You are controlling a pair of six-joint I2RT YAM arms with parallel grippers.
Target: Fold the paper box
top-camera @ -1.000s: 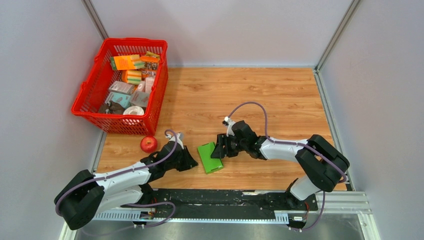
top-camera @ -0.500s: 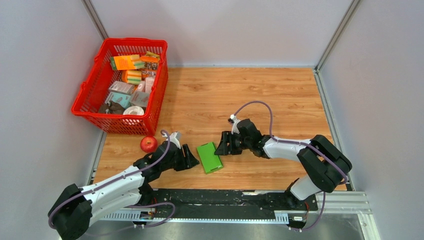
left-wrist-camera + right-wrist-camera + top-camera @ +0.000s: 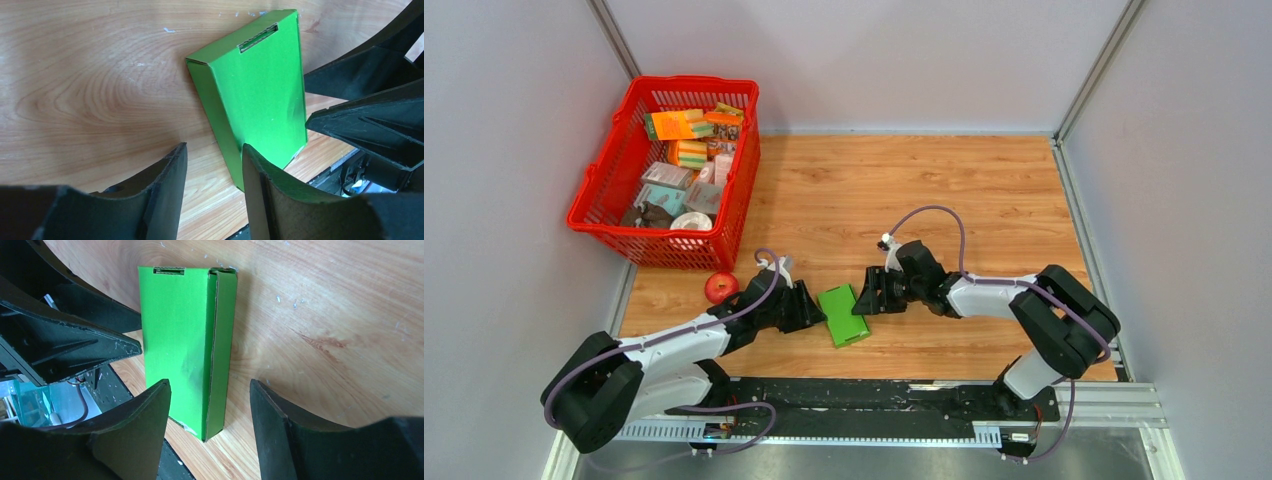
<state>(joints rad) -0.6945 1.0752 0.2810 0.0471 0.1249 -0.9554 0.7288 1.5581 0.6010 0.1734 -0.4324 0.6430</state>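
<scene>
The paper box (image 3: 843,315) is a small closed bright green rectangular box lying flat on the wooden table near the front edge. It shows in the left wrist view (image 3: 260,95) and the right wrist view (image 3: 180,340), with a slot at its far end. My left gripper (image 3: 814,308) is open and empty at the box's left side, its jaws (image 3: 214,148) a short way apart by the box's near corner. My right gripper (image 3: 862,298) is open and empty at the box's right side, its jaws (image 3: 209,385) wide apart just short of the box's end.
A red apple (image 3: 719,288) lies left of the left gripper. A red basket (image 3: 600,200) full of small packages stands at the back left. A black rail (image 3: 874,395) runs along the near table edge. Grey walls close in both sides.
My left gripper has moved up and right, closer to the box's left side. My right gripper drew back slightly and came close again. The box has barely moved.
</scene>
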